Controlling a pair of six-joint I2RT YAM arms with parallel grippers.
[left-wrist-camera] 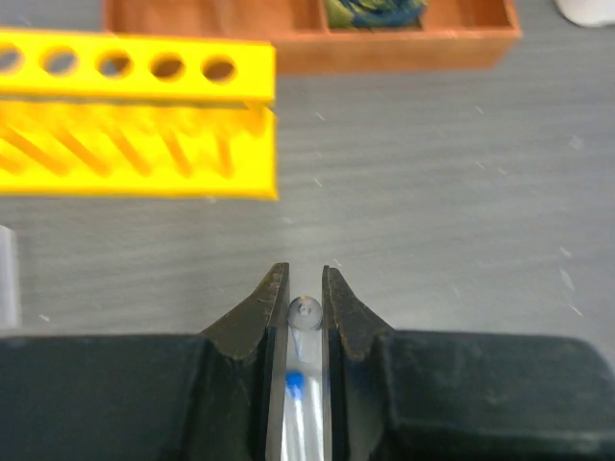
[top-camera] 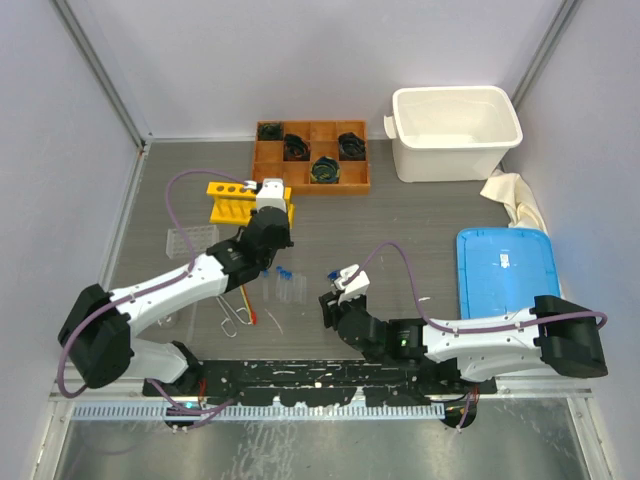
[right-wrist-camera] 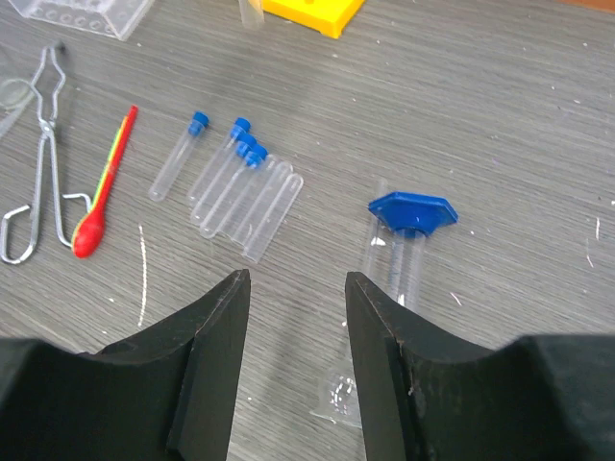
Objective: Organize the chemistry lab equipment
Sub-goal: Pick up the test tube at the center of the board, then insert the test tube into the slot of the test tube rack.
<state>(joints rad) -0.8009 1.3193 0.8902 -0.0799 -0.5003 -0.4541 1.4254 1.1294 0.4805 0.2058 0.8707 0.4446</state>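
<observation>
The left gripper [left-wrist-camera: 306, 284] pinches a clear test tube [left-wrist-camera: 304, 313], bare grey tabletop [left-wrist-camera: 442, 202] separating it from the yellow six-hole rack [left-wrist-camera: 135, 69]; the right gripper [right-wrist-camera: 296, 288] gapes, seemingly empty.

Bright even light; yellow rack [left-wrist-camera: 135, 125] blurred

Top camera high, rear, looking down; wrist cameras close, low, forward; all share yellow rack [top-camera: 232, 203]
</observation>
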